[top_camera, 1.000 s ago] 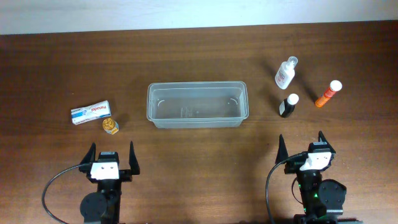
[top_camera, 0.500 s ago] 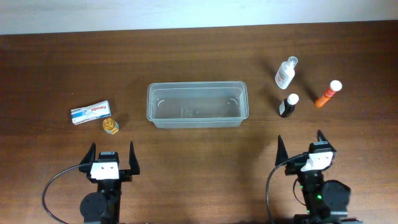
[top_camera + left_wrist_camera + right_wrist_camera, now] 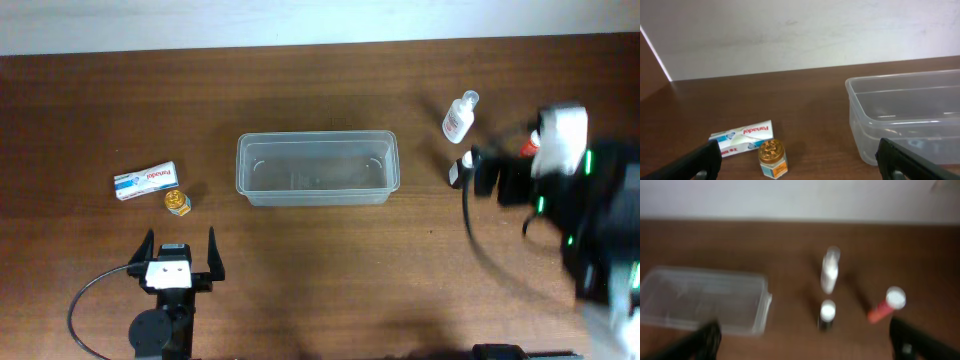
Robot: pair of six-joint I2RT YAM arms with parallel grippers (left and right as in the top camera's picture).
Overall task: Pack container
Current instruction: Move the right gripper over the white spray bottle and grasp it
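Observation:
The container point(image 3: 318, 197) is a clear plastic tub, lying empty at the middle of the table; it also shows as the container point(image 3: 900, 80) and the container point(image 3: 705, 300). My left gripper point(image 3: 181, 250) rests near the front edge, open and holding nothing; in its wrist view the left gripper point(image 3: 801, 164) faces a gold-lidded jar point(image 3: 772, 158) and a Panadol box point(image 3: 742, 138). My right gripper point(image 3: 807, 342) is open and empty, raised above the table. A dark bottle point(image 3: 827, 315) stands ahead of it, with a clear bottle point(image 3: 829, 275) behind and an orange tube point(image 3: 885, 306) to the right.
In the overhead view the right arm point(image 3: 570, 190) is motion-blurred over the right side and covers most of the orange tube. The dark bottle point(image 3: 462, 170) and clear bottle point(image 3: 459, 116) stand right of the tub. The Panadol box point(image 3: 146, 180) and jar point(image 3: 178, 202) lie to its left.
The right arm has lifted off its rest spot at the front edge and swung forward toward the bottles on the right. The left arm and all objects stay put.

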